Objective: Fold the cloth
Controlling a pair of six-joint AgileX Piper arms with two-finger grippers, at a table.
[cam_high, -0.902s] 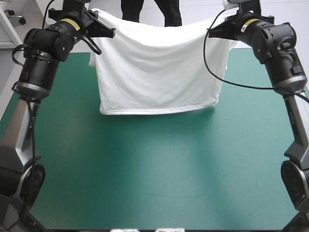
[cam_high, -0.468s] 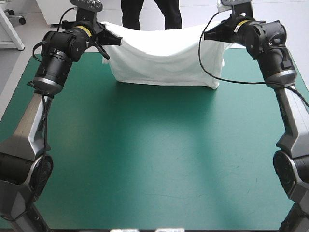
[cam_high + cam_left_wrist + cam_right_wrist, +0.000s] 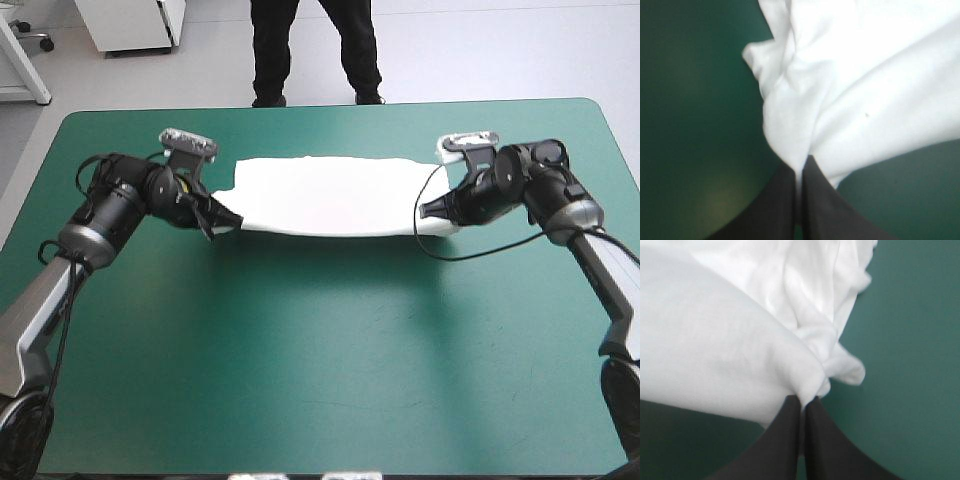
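The white T-shirt is being folded into a long band across the far half of the teal-green table. My left gripper pinches its left near corner, low over the table. At the opposite end my right gripper pinches the right near corner. In the left wrist view the black fingers are all but shut, with bunched white T-shirt coming out of their tips. The right wrist view shows the same: the gripper shut on a fold of the T-shirt, a small corner sticking out beside it.
Bare teal-green table stretches from the shirt to the near edge. A narrow strip of cover lies between the shirt and the far edge.
Both arms have come down and toward the near side. The shirt, hanging like a curtain between them earlier, is now being laid over on itself, its near edge still held above the table.
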